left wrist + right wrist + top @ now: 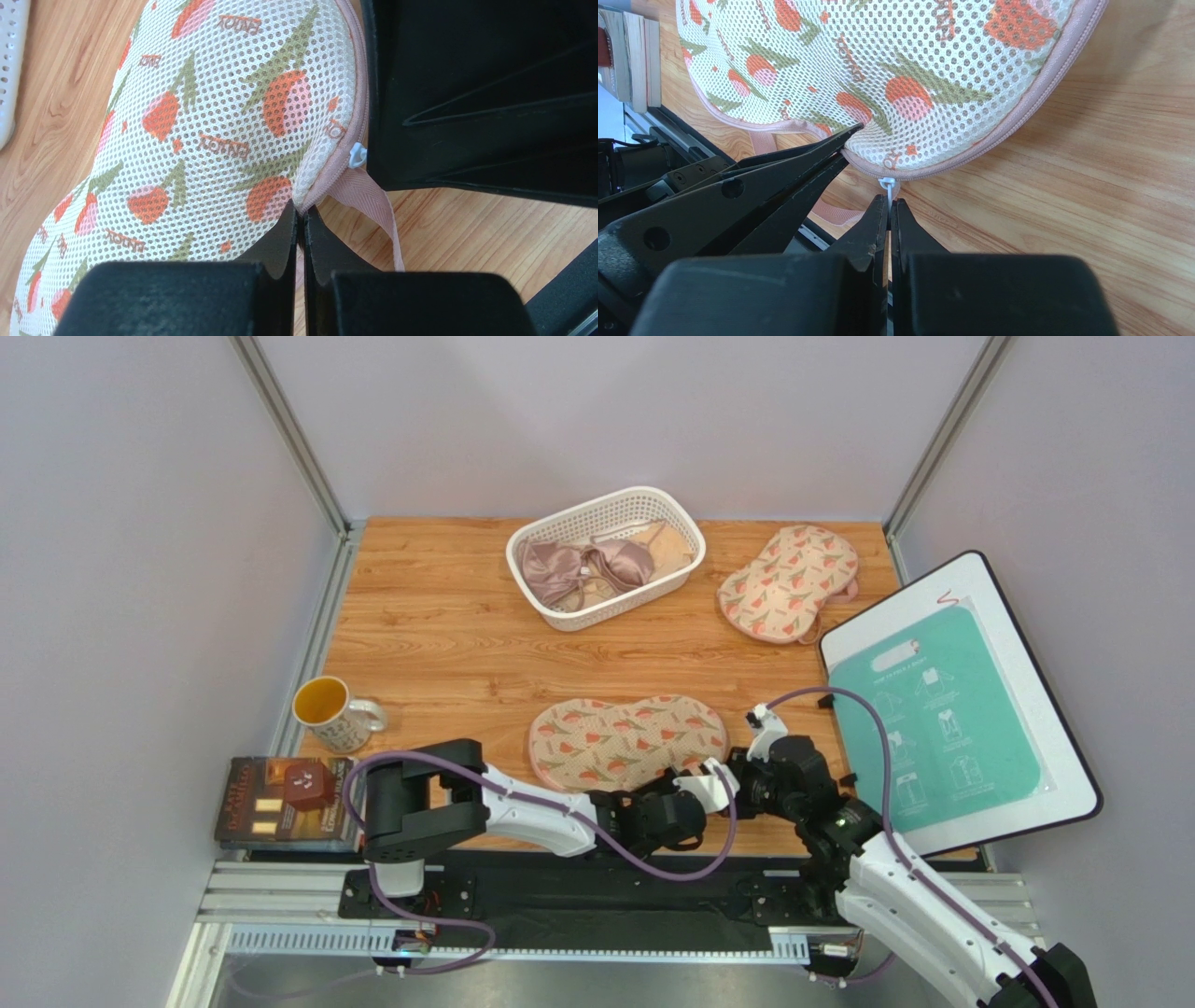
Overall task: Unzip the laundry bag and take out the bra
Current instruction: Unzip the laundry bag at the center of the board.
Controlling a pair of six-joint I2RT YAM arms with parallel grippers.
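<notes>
Right gripper [889, 204] clenched on tiny white zip pull [887, 186]; left gripper [302, 213] pinching near pink edging of flat floral beige mesh laundry bag [627, 738], mid-table. Zip looks closed, bra not visible. Next: left draws edging leftward while right holds pull still.

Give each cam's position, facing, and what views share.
Top external: above and behind the arms, facing down on the table; both arms show, meeting at the bag.
Left wrist: on the left arm, facing the bag's edge; left gripper shut on it.
Right wrist: on the right arm, facing that edge; right gripper shut on the zip pull, left gripper beside.
Shared: all see the bag; both wrists see the zip pull.
</notes>
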